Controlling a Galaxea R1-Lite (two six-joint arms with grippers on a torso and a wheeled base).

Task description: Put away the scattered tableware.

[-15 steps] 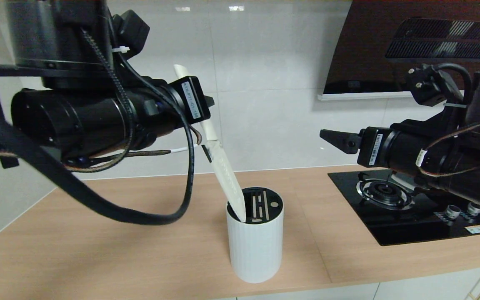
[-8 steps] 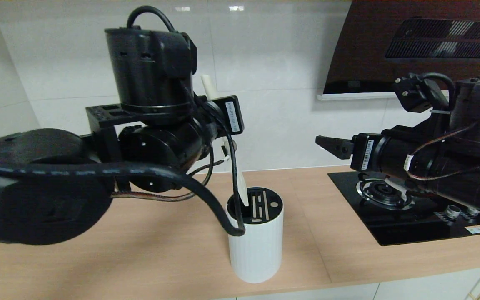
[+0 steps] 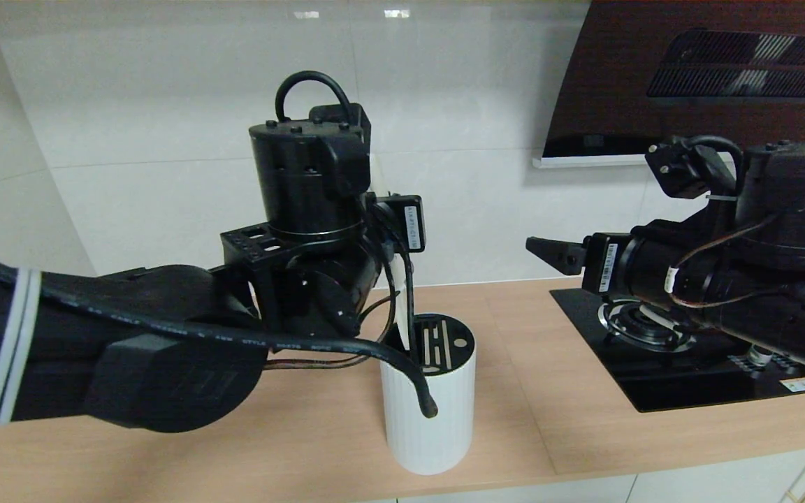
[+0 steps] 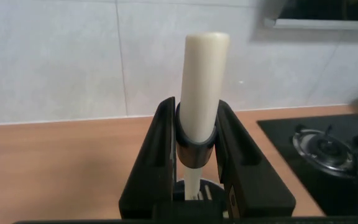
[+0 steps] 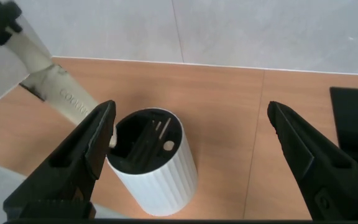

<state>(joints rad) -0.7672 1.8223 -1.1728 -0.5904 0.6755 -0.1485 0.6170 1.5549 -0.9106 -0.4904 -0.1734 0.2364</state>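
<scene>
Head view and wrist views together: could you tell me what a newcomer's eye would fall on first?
The left gripper, above the middle of the wooden counter, is shut on the cream handle of a knife, whose blade points down into the top of the white ribbed holder. To the right, the right gripper hangs open in the air near the black gas hob.

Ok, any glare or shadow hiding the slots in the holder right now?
Head view: glare is just two spots on the wall tiles, clear of the holder. Right wrist view: the holder's top is dark but its slots show, knife lit. Left wrist view: its handle evenly lit in the left hand.
</scene>
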